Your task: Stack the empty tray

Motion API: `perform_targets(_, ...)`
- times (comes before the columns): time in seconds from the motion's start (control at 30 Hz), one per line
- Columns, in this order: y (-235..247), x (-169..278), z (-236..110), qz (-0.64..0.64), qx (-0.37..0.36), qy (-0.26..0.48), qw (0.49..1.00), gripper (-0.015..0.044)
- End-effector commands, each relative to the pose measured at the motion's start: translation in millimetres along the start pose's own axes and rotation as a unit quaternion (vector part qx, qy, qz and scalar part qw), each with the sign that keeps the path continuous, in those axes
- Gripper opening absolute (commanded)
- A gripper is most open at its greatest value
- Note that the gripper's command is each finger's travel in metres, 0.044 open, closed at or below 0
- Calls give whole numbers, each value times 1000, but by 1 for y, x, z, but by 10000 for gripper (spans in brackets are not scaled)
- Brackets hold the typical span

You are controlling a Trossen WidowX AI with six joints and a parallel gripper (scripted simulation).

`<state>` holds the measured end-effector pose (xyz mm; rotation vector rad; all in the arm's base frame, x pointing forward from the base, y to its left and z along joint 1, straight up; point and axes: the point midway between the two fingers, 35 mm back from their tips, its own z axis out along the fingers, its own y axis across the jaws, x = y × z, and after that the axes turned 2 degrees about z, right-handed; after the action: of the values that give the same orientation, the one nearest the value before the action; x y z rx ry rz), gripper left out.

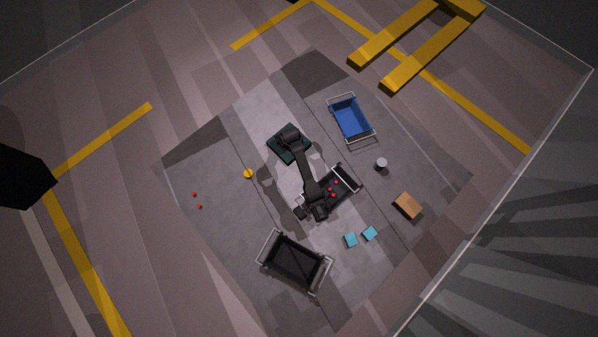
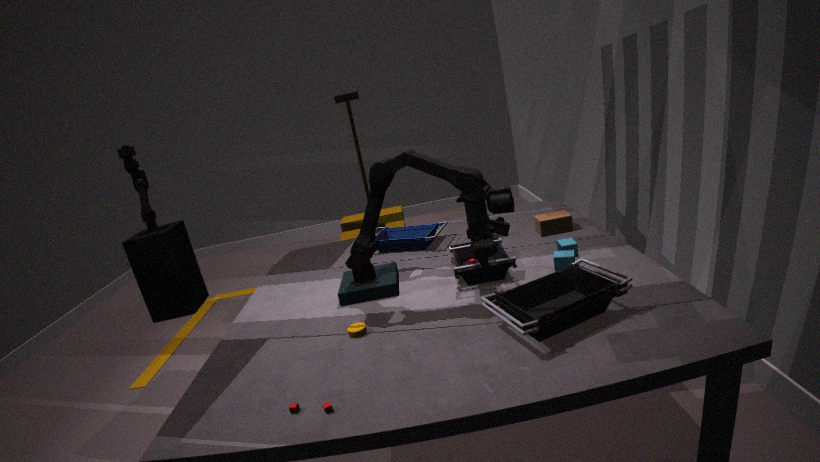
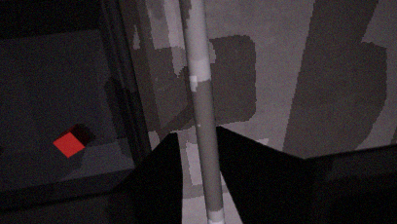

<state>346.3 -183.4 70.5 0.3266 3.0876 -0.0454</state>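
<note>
The loaded black tray (image 1: pixel 343 197) (image 2: pixel 487 275) holds small red blocks (image 1: pixel 335 181) (image 3: pixel 69 144). Its far bar (image 1: pixel 346 180) lies inward across the top. Its near bar (image 3: pixel 205 117) runs beyond the opposite end, over the table in the wrist view; its exact tilt is unclear. My gripper (image 2: pixel 486 259) (image 3: pixel 195 138) is slightly open, its fingers either side of this near bar with gaps beside it. The arm hides the fingertips in the top view. The empty black tray (image 1: pixel 288 259) (image 2: pixel 579 318) stands apart, bars swung out over its ends.
A blue tray (image 1: pixel 352 119) (image 2: pixel 410 235) and a grey cylinder (image 1: pixel 381 162) stand beyond the loaded tray. An orange box (image 1: pixel 408 204) (image 2: pixel 553 223) and two cyan blocks (image 1: pixel 351 239) (image 1: pixel 370 233) lie to its right side. A yellow disc (image 1: pixel 248 173) (image 2: pixel 356 329) lies near the arm's base.
</note>
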Motion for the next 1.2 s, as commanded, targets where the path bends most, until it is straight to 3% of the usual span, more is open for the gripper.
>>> perform_targets(0.0, 20, -1, -6, -6, -8, 0, 1000, 82)
perform_targets(0.5, 63, 1, 14, -5, -10, 0, 1000, 82)
perform_targets(0.87, 57, -1, -32, -5, -10, 0, 1000, 82)
perform_targets(1.17, 58, -2, -26, -4, -11, -3, 1000, 82)
